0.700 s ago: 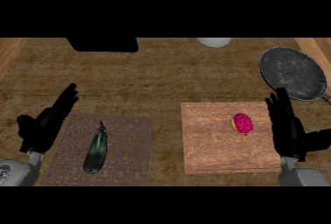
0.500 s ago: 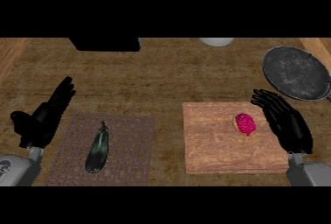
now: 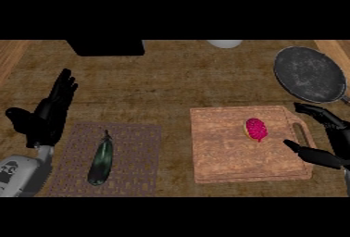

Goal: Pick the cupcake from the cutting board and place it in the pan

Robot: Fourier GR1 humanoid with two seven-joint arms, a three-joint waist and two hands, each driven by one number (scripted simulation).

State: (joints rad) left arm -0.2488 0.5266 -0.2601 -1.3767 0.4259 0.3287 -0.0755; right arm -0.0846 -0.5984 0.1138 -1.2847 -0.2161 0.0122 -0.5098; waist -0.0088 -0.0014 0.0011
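My right hand (image 3: 327,139) sits at the right edge of the view, just beside the handle end of the rectangular brown wooden cutting board (image 3: 232,157), its fingers spread wide and its thumb held apart below them, with nothing between them. The upper fingers reach out over the counter just past the board's right edge, while the thumb lies over the board's right side near the handle slot. The small cupcake with bright pink frosting (image 3: 256,129) lies on the board, in its upper right part, a little to the left of my open fingers and not touching them. The round dark grey metal pan (image 3: 309,74) rests on the wooden counter (image 3: 171,88) beyond the board, near the upper right corner, apart from the board's far edge. My left hand (image 3: 48,113) is at the left side, open with fingers pointing up and holding nothing, resting just beside the upper left corner of the woven brown-grey placemat (image 3: 133,152). On that mat lies a long dark green vegetable (image 3: 101,159), stem end pointing away from me. At the far edge of the counter a black box-shaped object (image 3: 106,47) and part of a white rounded object (image 3: 224,43) show.
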